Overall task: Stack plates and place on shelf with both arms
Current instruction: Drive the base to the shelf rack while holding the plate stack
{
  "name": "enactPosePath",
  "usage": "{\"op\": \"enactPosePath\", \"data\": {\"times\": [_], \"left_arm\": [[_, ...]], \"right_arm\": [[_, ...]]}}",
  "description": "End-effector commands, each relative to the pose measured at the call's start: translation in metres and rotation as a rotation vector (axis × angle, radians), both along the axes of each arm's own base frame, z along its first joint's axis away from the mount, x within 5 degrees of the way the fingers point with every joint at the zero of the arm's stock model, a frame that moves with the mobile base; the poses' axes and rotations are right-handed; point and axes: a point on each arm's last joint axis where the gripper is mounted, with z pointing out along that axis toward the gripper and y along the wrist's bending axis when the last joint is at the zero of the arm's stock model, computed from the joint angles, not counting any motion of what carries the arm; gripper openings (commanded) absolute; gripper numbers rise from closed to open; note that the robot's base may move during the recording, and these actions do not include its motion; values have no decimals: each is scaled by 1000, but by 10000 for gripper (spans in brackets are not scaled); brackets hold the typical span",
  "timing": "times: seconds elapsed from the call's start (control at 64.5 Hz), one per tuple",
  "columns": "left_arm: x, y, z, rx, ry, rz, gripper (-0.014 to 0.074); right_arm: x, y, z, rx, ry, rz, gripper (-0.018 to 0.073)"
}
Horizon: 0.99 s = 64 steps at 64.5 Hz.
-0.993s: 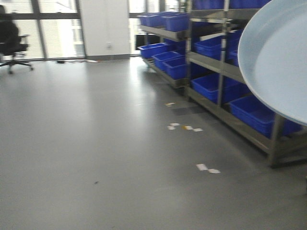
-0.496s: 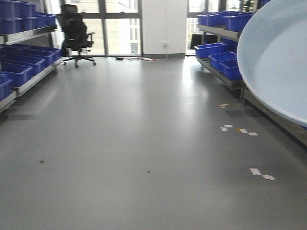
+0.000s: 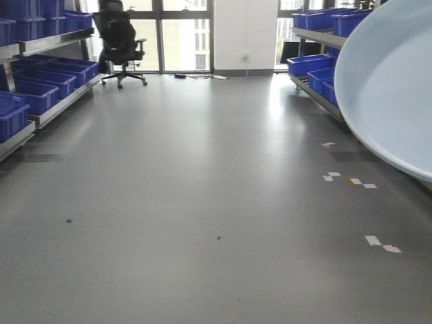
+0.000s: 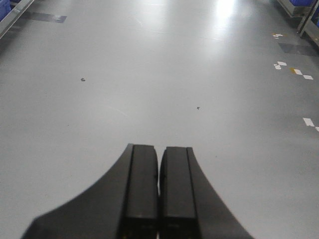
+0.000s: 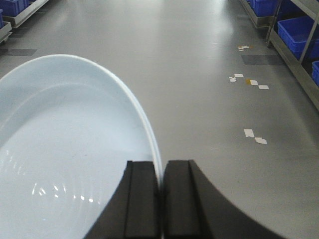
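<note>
Carry step, seemingly: a plate is pinched at the rim by the right gripper point(image 5: 160, 167) above the floor point(image 3: 202, 202), the left gripper point(image 4: 159, 149) is shut empty, and the shelf point(image 3: 316, 35) must be faced next.

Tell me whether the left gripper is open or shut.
Shut. The left gripper has its fingers pressed together with nothing between them; only grey floor lies beyond.

The aisle floor point(image 3: 202, 202) is viewed level and low by the front-facing camera, toward far windows point(image 3: 182, 40), with a plate point(image 3: 391, 88) close at its right edge. The same floor is viewed obliquely downward from each wrist, over the left fingers point(image 4: 142, 194) and right fingers point(image 5: 142, 199). The white floor marks point(image 3: 373, 240) are shared by all three views.
</note>
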Motion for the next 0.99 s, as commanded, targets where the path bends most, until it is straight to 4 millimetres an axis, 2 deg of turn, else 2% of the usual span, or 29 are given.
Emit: {"op": "enactPosePath", "data": {"times": [0.0, 0.977], "left_arm": [[5, -2, 15, -22, -96, -8, 88], [5, -2, 15, -22, -96, -8, 88]], "right_arm": [[2, 0, 19, -2, -123, 3, 48], [2, 0, 19, -2, -124, 3, 48]]}}
